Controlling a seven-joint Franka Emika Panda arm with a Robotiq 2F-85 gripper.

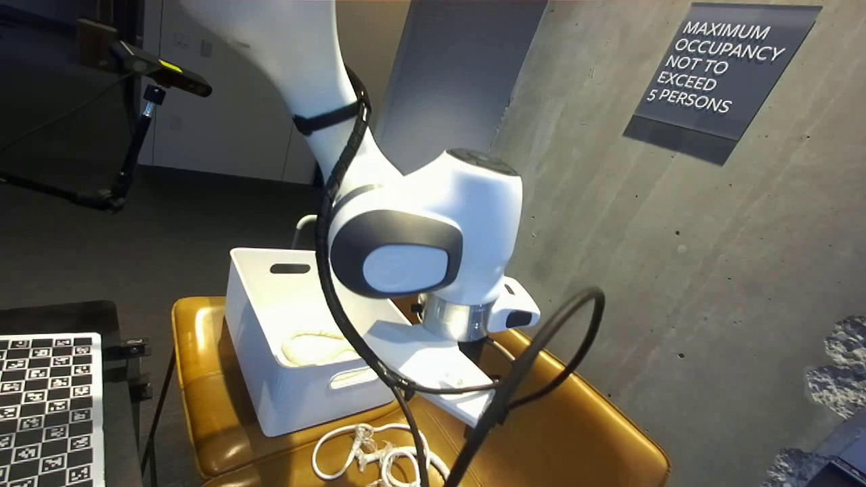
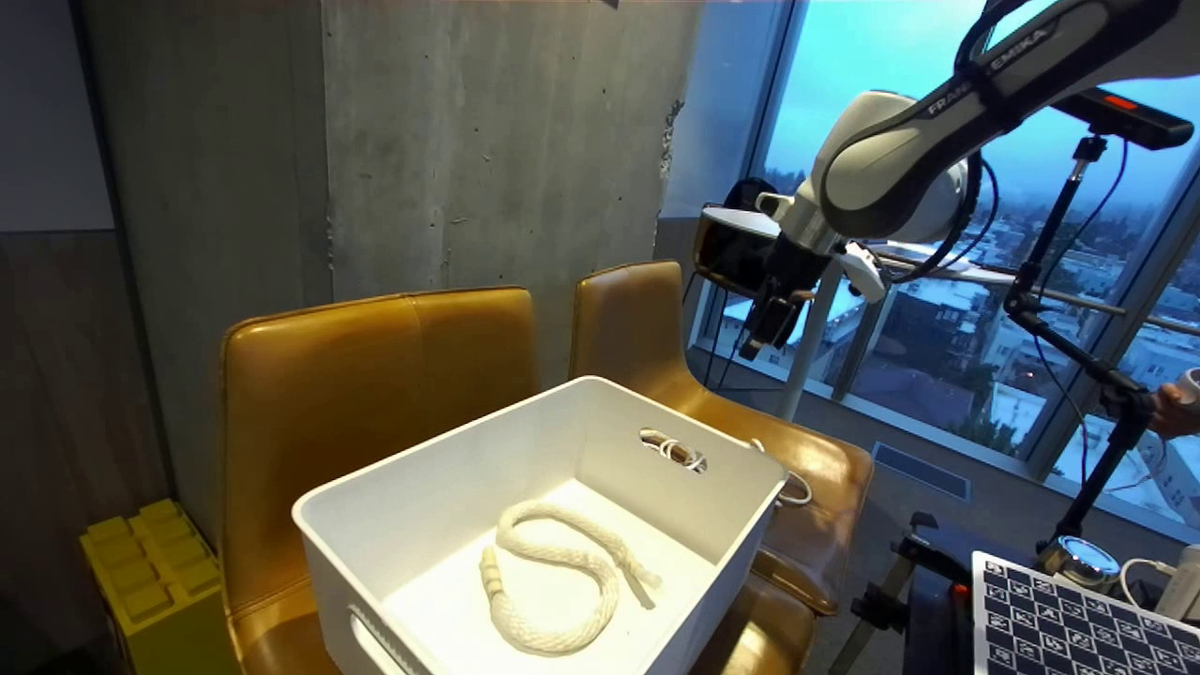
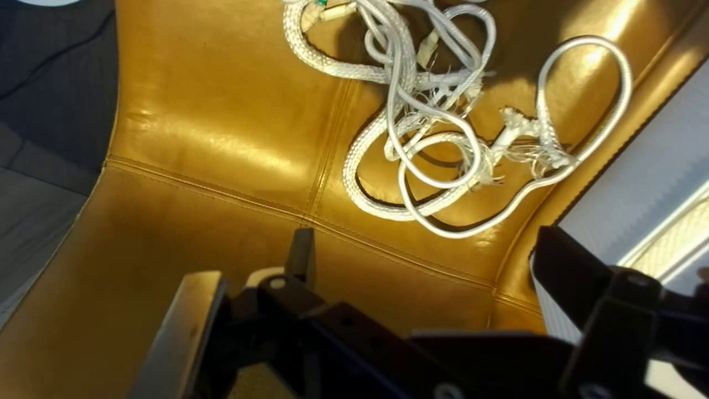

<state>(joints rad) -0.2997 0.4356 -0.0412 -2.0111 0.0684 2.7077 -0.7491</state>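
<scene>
1. The gripper point(image 3: 429, 257) hangs outside the white bin point(image 2: 469, 487), above the tan leather seat point(image 3: 183, 221) next to it; its jaws stand wide apart with nothing between them.
2. Nearest to it, the tangled white cords point(image 3: 409, 66) lie on that seat, just outside the bin's slotted wall and apart from the gripper.
3. As a judgement on handling: a firm hold calls for straddling a thick, doubled strand, set across its run, rather than the frayed ends point(image 3: 518, 124). Close gently, short of pressing the leather, and give the bin's wall room, since a knock could shift the bin.
4. The tangle has no single long axis. The loop point(image 3: 626, 83) closest to the bin is long and narrow, running roughly along the bin's wall, its rounded end pointing away from the gripper in the wrist view. The rest bunches on the side away from the bin; its far part is cut off.
5. Farthest, inside the bin, a thick cream rope point(image 2: 607, 592) lies flat in an S-bend, with no straight axis.
</scene>
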